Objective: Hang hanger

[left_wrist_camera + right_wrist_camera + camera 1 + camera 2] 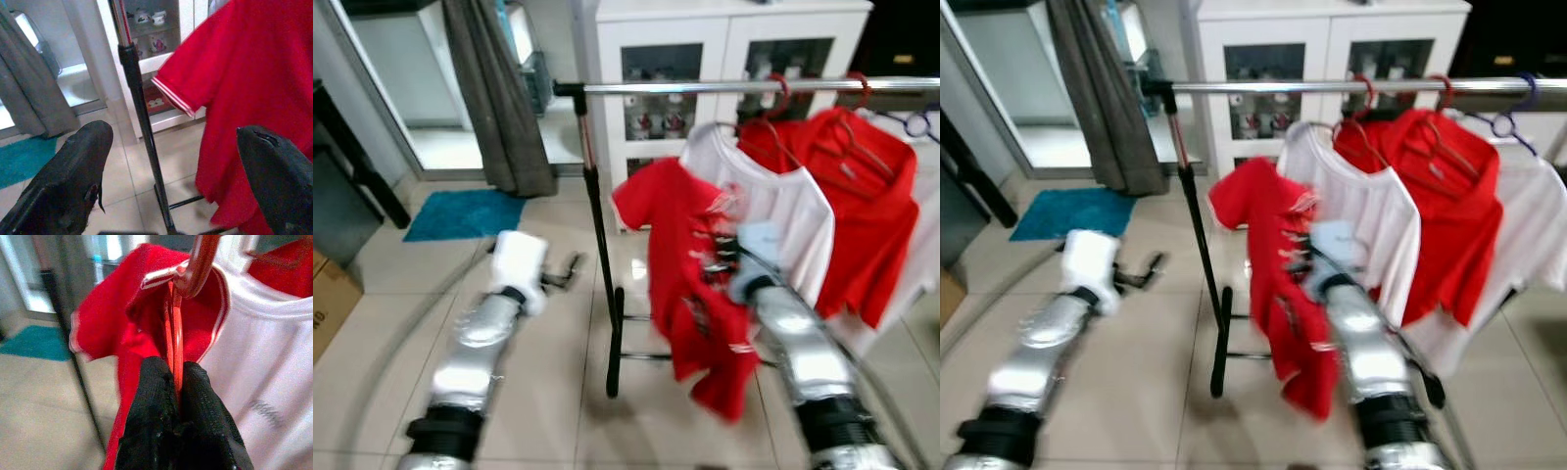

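Note:
A red T-shirt (690,264) on a red hanger (175,323) hangs from my right gripper (177,367), which is shut on the hanger's wire just under the hook (198,264). In the eye views the right gripper (722,253) holds the shirt below the silver rail (705,88), to the left of a white shirt (793,211) and a red shirt (862,196) hung there on red hangers. My left gripper (570,266) is stretched out low, left of the rack's dark post (597,245). Its fingers (83,161) stand wide apart with nothing between them.
A white glass-door cabinet (724,39) stands behind the rack. A grey curtain (499,98) and a teal mat (465,213) are at the back left. A cardboard box (328,294) sits at the left edge. Another white shirt on a blue hanger (1508,117) hangs far right.

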`<state>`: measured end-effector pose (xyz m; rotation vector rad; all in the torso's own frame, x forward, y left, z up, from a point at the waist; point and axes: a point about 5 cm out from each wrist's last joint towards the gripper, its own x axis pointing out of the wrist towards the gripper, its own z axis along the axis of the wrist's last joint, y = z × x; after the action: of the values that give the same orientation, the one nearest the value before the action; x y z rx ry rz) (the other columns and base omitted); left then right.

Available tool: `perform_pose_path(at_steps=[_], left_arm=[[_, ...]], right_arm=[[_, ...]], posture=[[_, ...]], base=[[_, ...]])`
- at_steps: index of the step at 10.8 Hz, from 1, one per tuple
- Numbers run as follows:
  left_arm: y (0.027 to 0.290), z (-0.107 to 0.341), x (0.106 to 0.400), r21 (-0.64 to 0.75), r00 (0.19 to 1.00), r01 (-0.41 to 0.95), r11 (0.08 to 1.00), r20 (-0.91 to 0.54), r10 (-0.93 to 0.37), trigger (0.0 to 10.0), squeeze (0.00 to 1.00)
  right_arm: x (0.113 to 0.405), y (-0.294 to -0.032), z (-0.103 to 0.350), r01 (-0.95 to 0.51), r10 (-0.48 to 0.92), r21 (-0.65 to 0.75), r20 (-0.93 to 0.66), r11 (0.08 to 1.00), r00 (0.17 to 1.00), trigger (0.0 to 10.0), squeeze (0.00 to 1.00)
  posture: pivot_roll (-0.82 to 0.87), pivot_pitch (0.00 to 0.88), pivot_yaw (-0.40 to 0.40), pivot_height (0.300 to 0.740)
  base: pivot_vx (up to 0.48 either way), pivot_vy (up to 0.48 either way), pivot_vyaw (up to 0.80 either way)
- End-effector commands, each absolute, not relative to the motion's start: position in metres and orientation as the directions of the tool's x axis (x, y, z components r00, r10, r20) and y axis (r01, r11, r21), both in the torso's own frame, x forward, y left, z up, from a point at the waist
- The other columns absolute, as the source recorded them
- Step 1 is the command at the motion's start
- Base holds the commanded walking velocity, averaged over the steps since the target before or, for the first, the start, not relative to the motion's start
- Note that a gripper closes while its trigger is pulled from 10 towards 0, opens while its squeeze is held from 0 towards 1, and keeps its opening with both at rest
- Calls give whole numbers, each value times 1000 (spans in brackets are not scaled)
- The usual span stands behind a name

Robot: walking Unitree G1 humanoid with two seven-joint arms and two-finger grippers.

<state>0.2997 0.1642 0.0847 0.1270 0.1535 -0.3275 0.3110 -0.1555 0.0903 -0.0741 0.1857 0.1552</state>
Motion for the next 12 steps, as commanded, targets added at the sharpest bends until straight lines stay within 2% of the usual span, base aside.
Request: perform_pose_path(at_steps=[1,4,6,7,11,12], left_arm=[[174,89,302,127,943,311,942,-164,-289,10000,910],[171,94,305,144,941,327,934,-145,-307,10000,906],[167,99,308,179,931,358,916,-138,-337,10000,906],[160,107,310,202,912,410,889,-117,-394,10000,902],[149,131,313,235,872,485,842,-63,-485,10000,898],[145,138,306,243,820,566,788,-68,-568,10000,847]], right_arm=[[317,-145,105,-178,168,-65,-137,982,976,10000,0],[325,-147,123,-153,136,-125,-136,980,981,10000,0],[328,-144,138,-182,170,-116,-107,976,980,10000,0],[330,-139,154,-216,210,-122,-62,969,976,10000,0],[343,-132,190,-277,277,-151,-21,949,961,10000,0],[348,-128,197,-292,290,-142,-33,946,956,10000,0]], posture=[[-96,0,63,740],[-105,0,65,740],[-112,0,64,740],[-114,0,58,740],[-112,0,47,740],[-114,0,45,740]], base=[[390,0,0],[400,0,0],[409,0,0],[405,0,0],[406,0,0],[0,0,0]])
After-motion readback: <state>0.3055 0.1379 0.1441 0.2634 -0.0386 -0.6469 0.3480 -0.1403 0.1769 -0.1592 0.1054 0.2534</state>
